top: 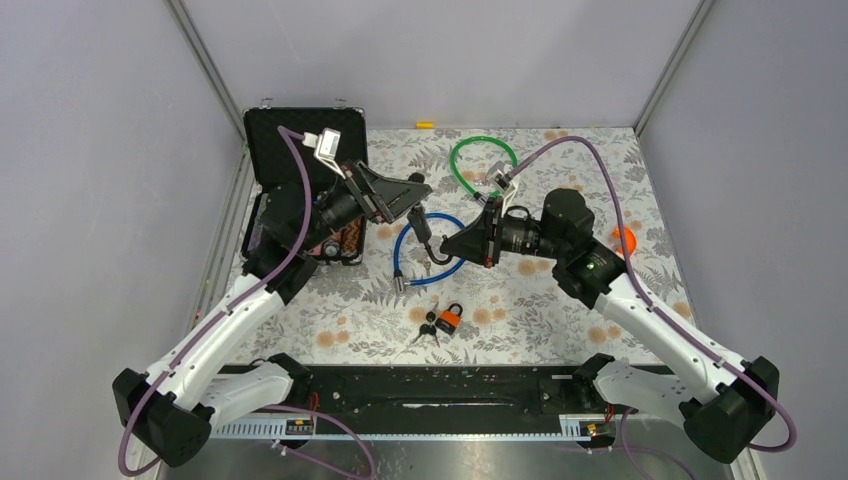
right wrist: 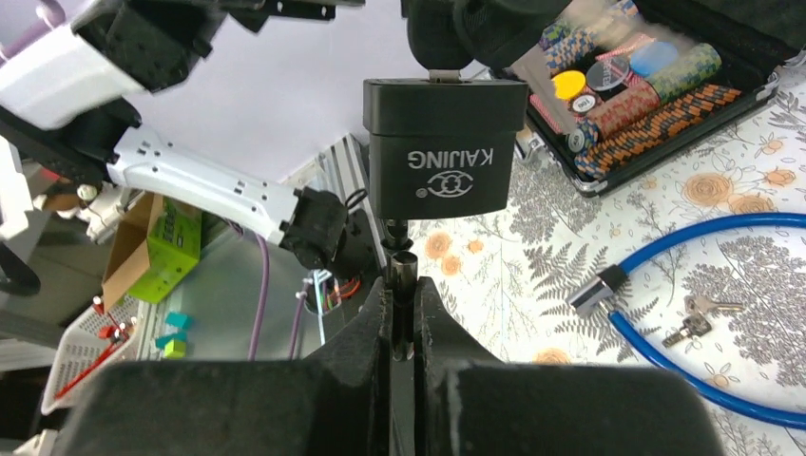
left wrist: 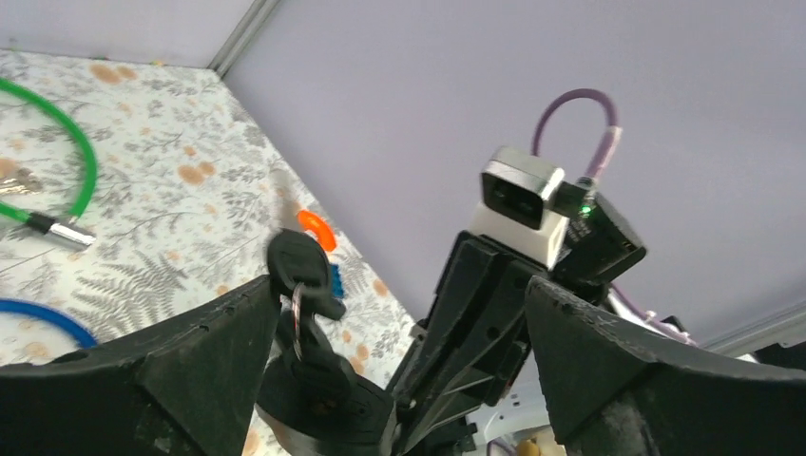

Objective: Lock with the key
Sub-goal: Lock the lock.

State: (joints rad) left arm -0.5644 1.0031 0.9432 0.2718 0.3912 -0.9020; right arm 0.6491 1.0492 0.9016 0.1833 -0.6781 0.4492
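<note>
My right gripper [right wrist: 403,313] is shut on the curved shackle of a black KAIJING padlock [right wrist: 439,152] and holds it up above the table. A black-headed key [right wrist: 454,36] sits in the padlock's far end, with a second key hanging on a ring [left wrist: 297,313]. My left gripper [left wrist: 399,366] is open, its fingers [left wrist: 181,370] wide apart around the key head [left wrist: 299,261] and the padlock [left wrist: 328,404]. From above, the padlock [top: 423,228] hangs between the left gripper [top: 420,190] and the right gripper [top: 445,247].
A blue cable loop [top: 402,250] lies under the grippers and a green cable lock [top: 482,165] behind them. An orange padlock with keys [top: 449,319] lies near the front. An open black case of poker chips [top: 300,180] stands at the back left. A small orange object [top: 625,240] lies right.
</note>
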